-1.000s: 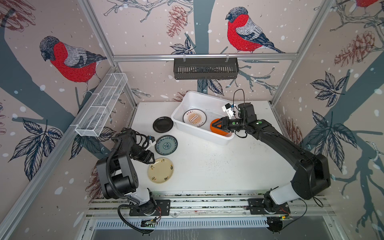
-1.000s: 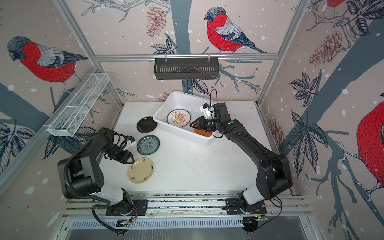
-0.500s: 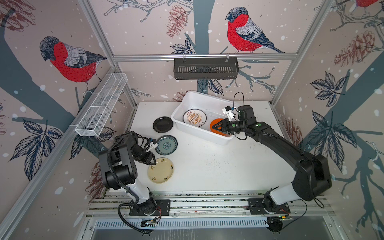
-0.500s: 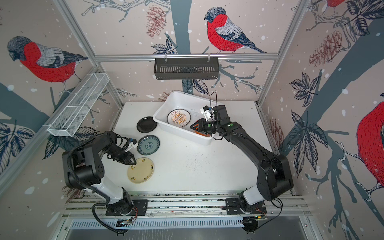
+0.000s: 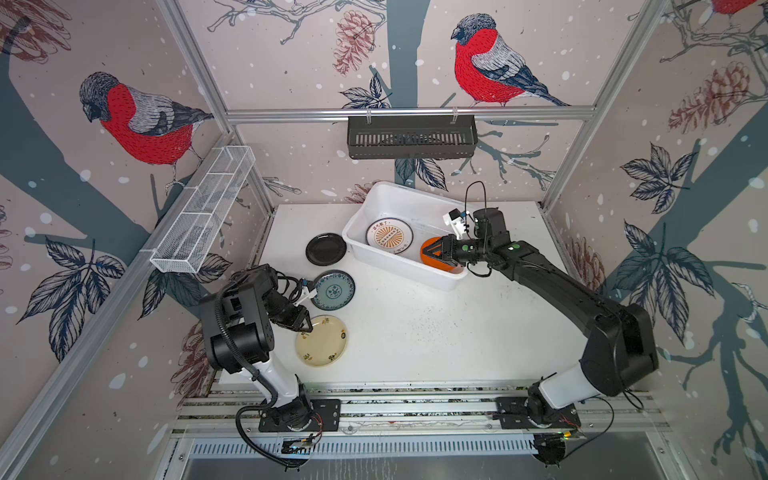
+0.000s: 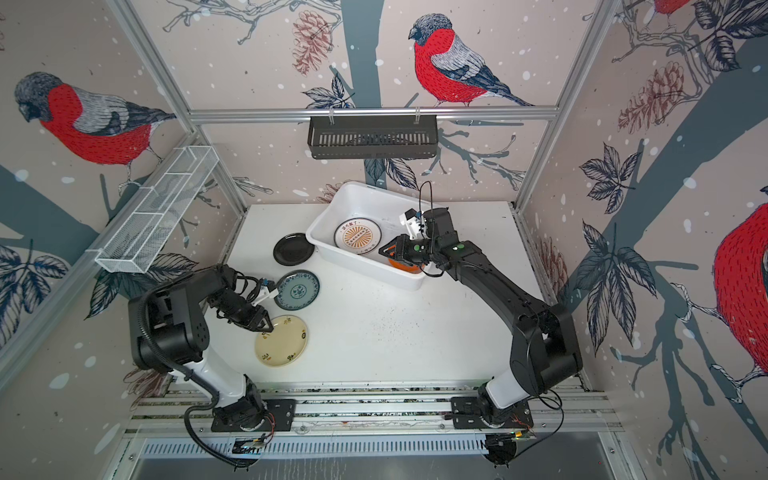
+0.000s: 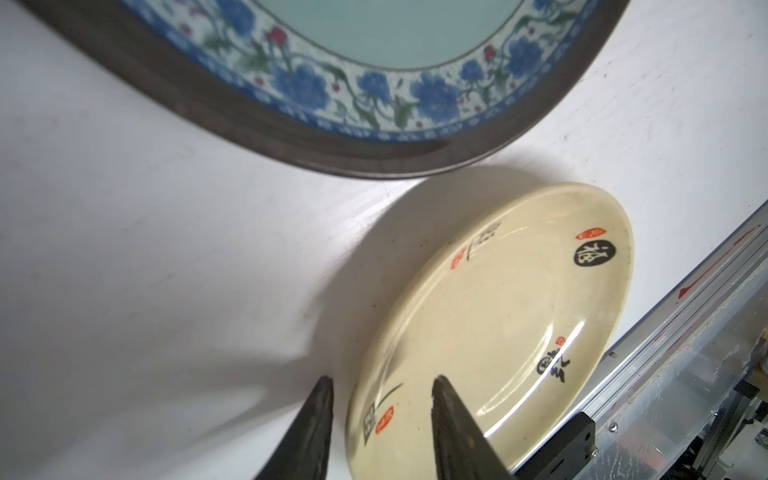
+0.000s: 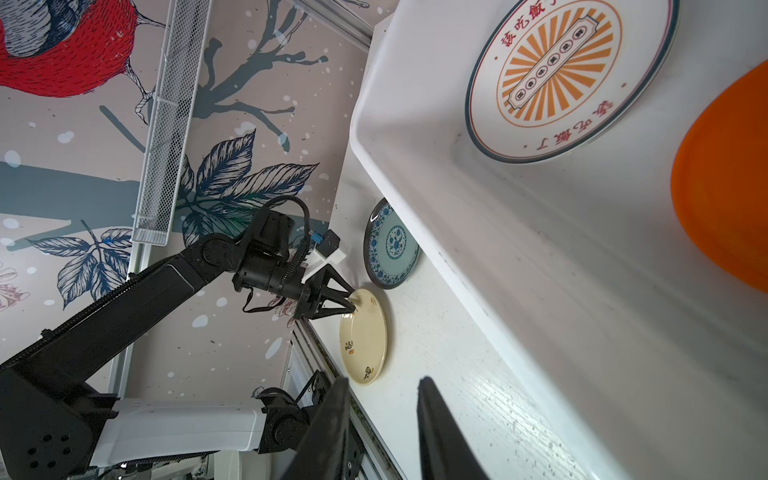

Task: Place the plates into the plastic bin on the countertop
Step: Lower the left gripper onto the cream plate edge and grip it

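Left fingers have dropped from beside teal plate to cream plate and narrowed; now straddling its rim, not yet clamped. Right fingers are still over orange plate in corner of plastic bin; slightly parted, nothing between. Sunburst plate lies flat in bin. Black plate on bench, just beside bin.

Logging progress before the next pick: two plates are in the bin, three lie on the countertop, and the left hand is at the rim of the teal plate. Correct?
Wrong plate. The left hand is at the rim of the cream plate, as the left wrist view shows; the teal-patterned plate lies apart from it. The rest stands.
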Motion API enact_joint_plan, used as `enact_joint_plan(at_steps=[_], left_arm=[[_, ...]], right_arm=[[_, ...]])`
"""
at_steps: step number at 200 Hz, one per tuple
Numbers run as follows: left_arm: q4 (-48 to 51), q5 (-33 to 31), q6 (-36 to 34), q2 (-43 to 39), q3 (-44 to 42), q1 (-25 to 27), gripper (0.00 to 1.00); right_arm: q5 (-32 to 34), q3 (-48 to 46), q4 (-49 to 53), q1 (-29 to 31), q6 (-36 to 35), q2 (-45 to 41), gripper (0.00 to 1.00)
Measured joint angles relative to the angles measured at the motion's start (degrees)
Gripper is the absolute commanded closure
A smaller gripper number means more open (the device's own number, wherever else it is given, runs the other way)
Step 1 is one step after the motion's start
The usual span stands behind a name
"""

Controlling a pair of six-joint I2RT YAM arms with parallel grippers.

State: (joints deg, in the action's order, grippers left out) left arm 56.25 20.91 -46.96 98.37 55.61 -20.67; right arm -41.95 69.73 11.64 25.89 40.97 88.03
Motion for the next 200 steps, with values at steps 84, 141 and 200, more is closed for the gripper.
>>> enact_joint_plan(at_steps=[84,141,200], left_arm=[[-0.07,0.31,-0.96,0.48,-1.38,0.0,0.71],[-0.2,0.48,-1.01,0.52,-1.81,0.0,0.81],[-0.24,1.14,-1.03,0.39,-2.14,0.0,0.87]], right_arm=[[0.0,0.11,-0.15,0.0,0.0,1.09,0.71],[0.0,0.22,-0.28,0.0,0.02,1.38,0.71],[0.0,0.09,-1.4,0.0,0.85,1.75,0.72]])
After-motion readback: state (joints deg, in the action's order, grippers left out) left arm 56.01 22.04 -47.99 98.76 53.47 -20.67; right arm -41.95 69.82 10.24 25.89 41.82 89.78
